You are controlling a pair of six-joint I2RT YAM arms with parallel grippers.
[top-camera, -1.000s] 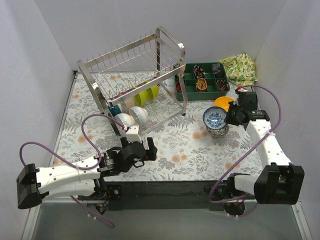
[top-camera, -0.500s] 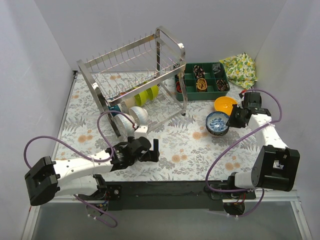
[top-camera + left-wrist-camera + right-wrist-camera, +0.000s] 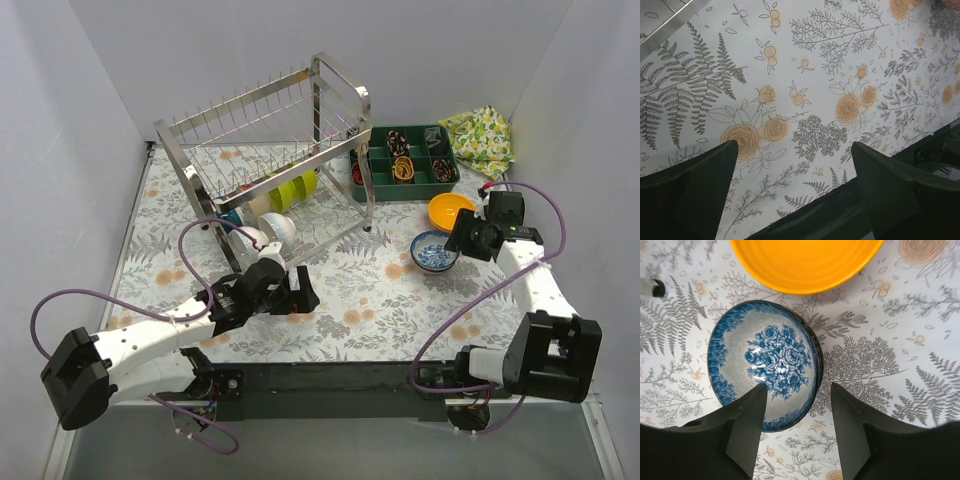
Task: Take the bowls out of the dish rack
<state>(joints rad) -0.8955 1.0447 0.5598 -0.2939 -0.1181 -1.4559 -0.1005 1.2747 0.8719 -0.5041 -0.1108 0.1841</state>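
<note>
Steel wire dish rack (image 3: 265, 140) sits at about 11 o'clock on your bench (image 3: 370, 290) in the top view. It's still loaded on the lower tier: a lime green bowl (image 3: 288, 191) and a white bowl (image 3: 277, 228) stand on edge between the bars, with more tucked behind them that I can't make out well.

Three bowls are out already, over at 3 o'clock. The blue-and-white bowl (image 3: 434, 251) sits upright in another bowl on the floral cover. The yellow-orange bowl (image 3: 451, 210) is just beside it at its 1 o'clock; can't tell if the rims touch.

Your right gripper (image 3: 460, 238) is at the blue-and-white bowl's 3 o'clock side. On the right wrist cam its jaws are spread wide and straddle the near rim, one finger over the inside and one outside. It isn't clamped on anything.

Your left gripper (image 3: 303, 295) hangs over bare bench at 5 o'clock from the white bowl. It's wide apart too, and its wrist cam shows only flower print between the fingers (image 3: 690, 190).

The green tray (image 3: 405, 160) and lemon-print cloth (image 3: 478, 135) sit up at 1 o'clock.
</note>
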